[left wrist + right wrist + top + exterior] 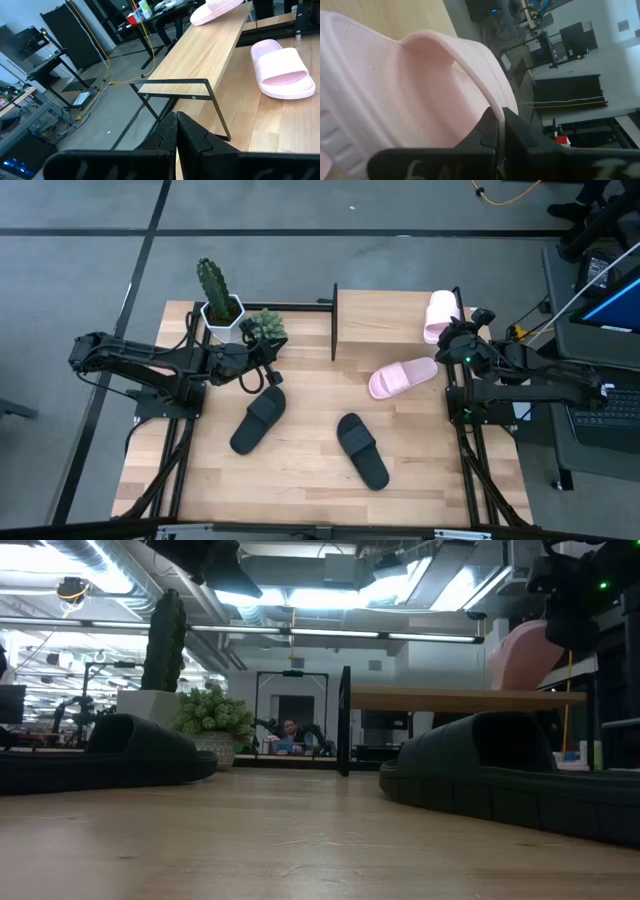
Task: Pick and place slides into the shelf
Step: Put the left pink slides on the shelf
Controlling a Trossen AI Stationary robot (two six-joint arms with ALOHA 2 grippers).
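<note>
The right hand (450, 332) is clamped on a pink slide (439, 314) at the shelf's (385, 313) right end, upper right of the frame; the left hand (176, 131) is closed and empty.

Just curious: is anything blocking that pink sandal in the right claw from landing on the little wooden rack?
Nothing visible does. The right gripper is shut on the pale pink slide sandal, already over the right end of the light wooden shelf, whose board is otherwise bare.

Four slides and one small shelf (385, 320)

One pale pink slide (439, 315) is perched on the shelf's right end, probably tilted. The other pink slide (402, 377) is laid just in front; two black slides (259, 420) (362, 450) are left further forward.
</note>
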